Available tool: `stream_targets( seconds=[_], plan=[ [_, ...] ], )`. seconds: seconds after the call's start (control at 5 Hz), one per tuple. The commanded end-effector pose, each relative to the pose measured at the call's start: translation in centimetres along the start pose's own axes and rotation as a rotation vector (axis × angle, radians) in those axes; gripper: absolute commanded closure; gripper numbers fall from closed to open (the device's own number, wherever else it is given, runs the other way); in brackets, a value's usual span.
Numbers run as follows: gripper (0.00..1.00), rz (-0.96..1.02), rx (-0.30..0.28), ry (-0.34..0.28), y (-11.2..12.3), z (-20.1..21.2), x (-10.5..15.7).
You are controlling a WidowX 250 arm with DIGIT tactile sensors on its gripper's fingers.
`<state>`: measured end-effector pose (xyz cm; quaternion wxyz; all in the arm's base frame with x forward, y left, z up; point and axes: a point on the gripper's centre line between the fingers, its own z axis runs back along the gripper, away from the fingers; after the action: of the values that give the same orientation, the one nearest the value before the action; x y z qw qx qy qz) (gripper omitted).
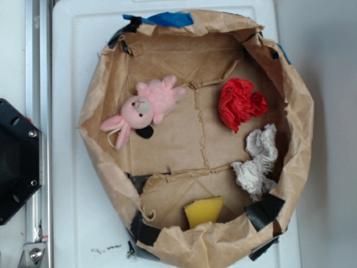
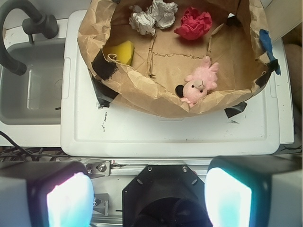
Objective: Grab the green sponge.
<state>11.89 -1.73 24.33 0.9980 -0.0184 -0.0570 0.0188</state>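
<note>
Softly, the foam-block green sponge [image 1: 203,211] [image 2: 121,51] rests on crinkled paper [image 1: 184,139] [image 2: 175,66].

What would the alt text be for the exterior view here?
Overhead view of a brown paper basin on a white surface holding a yellow sponge against its near wall, a pink plush bunny, a red paper wad and a white-grey rag, all apart from each other. No gripper appears in this view.
</note>
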Motion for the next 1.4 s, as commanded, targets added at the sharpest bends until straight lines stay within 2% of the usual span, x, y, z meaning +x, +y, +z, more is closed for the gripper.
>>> stream_targets(
  seconds=[0.0, 0.2, 0.4, 0.6, 0.8, 1.2],
  plan=[
    [0.0, 0.0, 0.0, 0.0, 0.0, 0.0, 0.0],
    [0.0, -0.095, -0.033, -0.027, 0.3, -1.3, 4.9],
    [0.0, -0.302, -0.1, -0.009, -0.2, -3.4, 9.7],
    [0.0, -0.481, -0.108, -0.044, 0.0, -6.0, 14.3],
    [0.0, -0.64, -0.099, -0.069, -0.2, -8.5, 17.5],
    [0.0, -0.869, -0.108, -0.083, 1.1, -12.2, 14.7]
  ],
)
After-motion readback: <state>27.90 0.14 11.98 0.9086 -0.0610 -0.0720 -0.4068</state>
